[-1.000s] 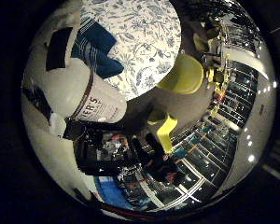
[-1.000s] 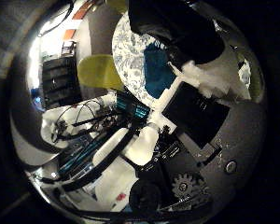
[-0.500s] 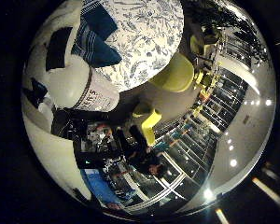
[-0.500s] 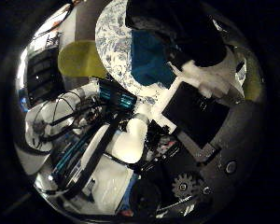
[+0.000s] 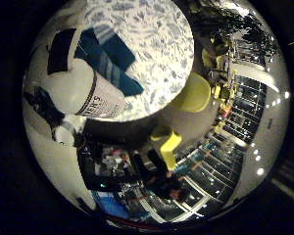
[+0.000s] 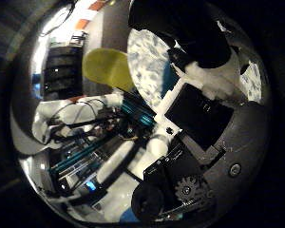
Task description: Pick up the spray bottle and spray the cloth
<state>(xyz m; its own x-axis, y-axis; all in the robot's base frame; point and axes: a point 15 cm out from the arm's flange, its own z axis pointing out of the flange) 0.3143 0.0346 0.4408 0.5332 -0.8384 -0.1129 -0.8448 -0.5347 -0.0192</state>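
Curled round the white spray bottle (image 5: pixel 85 93), the robot hand (image 6: pixel 199 114) holds it close against the palm above a round table (image 5: pixel 157 44); black and white finger parts hide most of the bottle in the thumb-side view, and its nozzle end is hard to make out. On the table's blue-and-white patterned cover lies the folded cloth (image 5: pixel 110 58), dark blue with paler stripes, partly covered by the smooth, rounded bottle body. Beside the table stands a yellow chair (image 5: pixel 193 93) with a curved shell seat.
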